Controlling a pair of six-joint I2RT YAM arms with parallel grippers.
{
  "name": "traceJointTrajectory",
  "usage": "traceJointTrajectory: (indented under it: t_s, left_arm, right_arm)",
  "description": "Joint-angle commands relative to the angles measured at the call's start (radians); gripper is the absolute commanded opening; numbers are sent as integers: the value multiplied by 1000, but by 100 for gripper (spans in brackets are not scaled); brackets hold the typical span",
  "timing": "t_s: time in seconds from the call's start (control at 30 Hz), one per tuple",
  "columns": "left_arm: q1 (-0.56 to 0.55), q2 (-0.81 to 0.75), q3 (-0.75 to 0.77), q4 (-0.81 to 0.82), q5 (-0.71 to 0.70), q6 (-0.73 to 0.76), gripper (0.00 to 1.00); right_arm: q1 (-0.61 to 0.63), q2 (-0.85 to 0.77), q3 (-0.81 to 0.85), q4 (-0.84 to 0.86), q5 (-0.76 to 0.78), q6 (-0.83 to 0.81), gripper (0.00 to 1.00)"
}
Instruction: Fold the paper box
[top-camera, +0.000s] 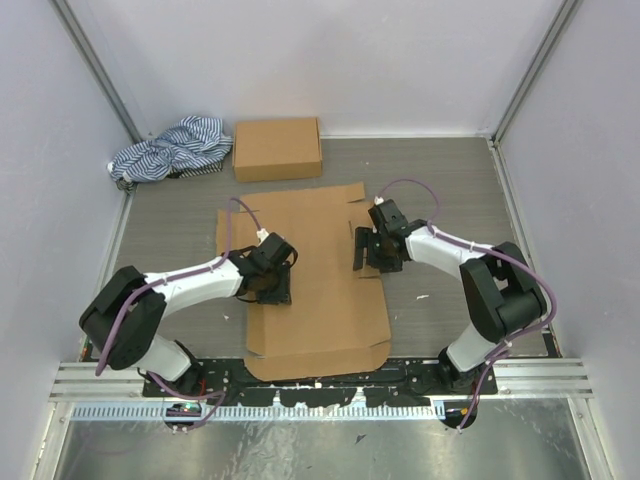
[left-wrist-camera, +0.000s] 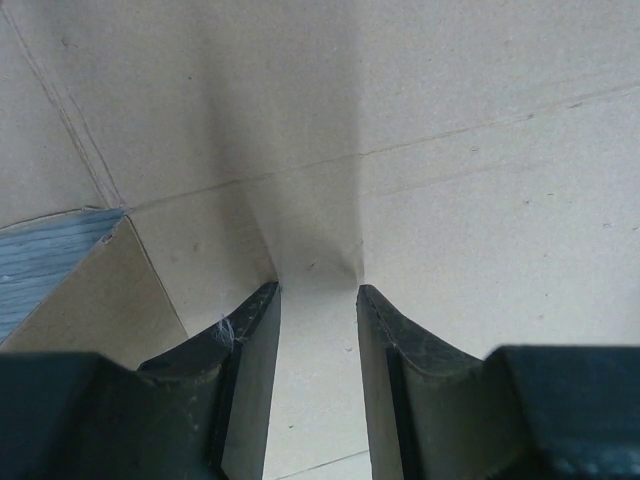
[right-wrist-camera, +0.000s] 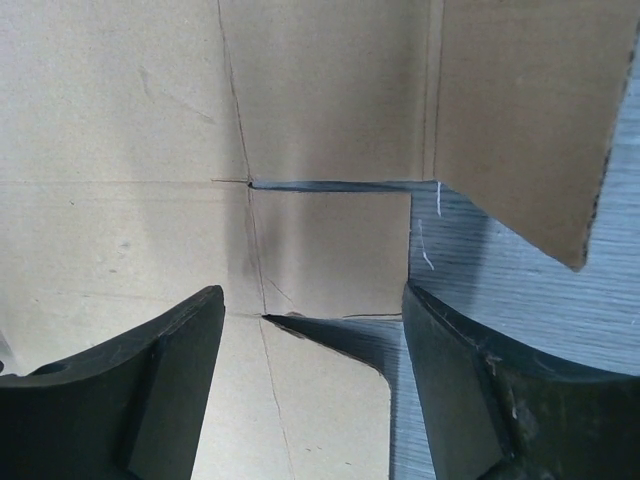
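The paper box (top-camera: 310, 215) is a flat brown cardboard blank spread over the middle of the table. My left gripper (top-camera: 274, 290) points down onto its left-centre panel. In the left wrist view the jaws (left-wrist-camera: 318, 300) stand partly apart, tips against the cardboard (left-wrist-camera: 450, 150) near a crease, with nothing gripped. My right gripper (top-camera: 368, 255) is at the blank's right edge. Its jaws (right-wrist-camera: 312, 300) stand wide open on either side of a small side flap (right-wrist-camera: 330, 250) between two slits, touching nothing.
A folded brown box (top-camera: 277, 148) stands at the back, with a striped blue-white cloth (top-camera: 165, 150) to its left. Grey table (right-wrist-camera: 500, 290) shows beside the blank's right edge. White walls close in on three sides.
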Motion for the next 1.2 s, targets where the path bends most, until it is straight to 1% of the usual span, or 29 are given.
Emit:
traceJointTrajectory:
  t_s: [0.0,0.37,0.47,0.53,0.67,0.7,0.77,0.9,0.97,1.03,1.17]
  left_arm:
    - [-29,94,-41,32,-7,-16,43]
    - [-32,105,-41,27,-17,-18,43]
    - [-34,109,-40,27,-17,-19,43]
    - [-36,107,-40,27,-18,-19,43]
    - [-38,102,-47,27,-21,-21,43]
    - [-38,99,-49,26,-22,-21,43]
    - [-39,92,-52,24,-26,-21,43]
    - [-39,79,-58,16,-32,-21,43]
    - [-38,76,-60,14,-32,-19,43]
    - [-40,74,-63,14,-33,-19,43]
    - [-39,70,-69,14,-34,-19,43]
  right_arm:
    - [4,28,7,51,-72,-2,76]
    - [33,-155,66,-8,-105,29,74]
    - [44,-179,80,-1,-157,34,75]
    - [48,-186,77,29,-219,41,74]
    - [60,-173,64,79,-289,56,73]
    - [61,-167,65,78,-281,55,73]
    - [61,-164,68,60,-214,52,73]
    - [60,-164,107,-48,15,36,74]
    - [52,-152,118,-90,105,28,76]
    - [23,-127,114,-102,111,20,77]
    - [-19,-84,86,-73,112,10,77]
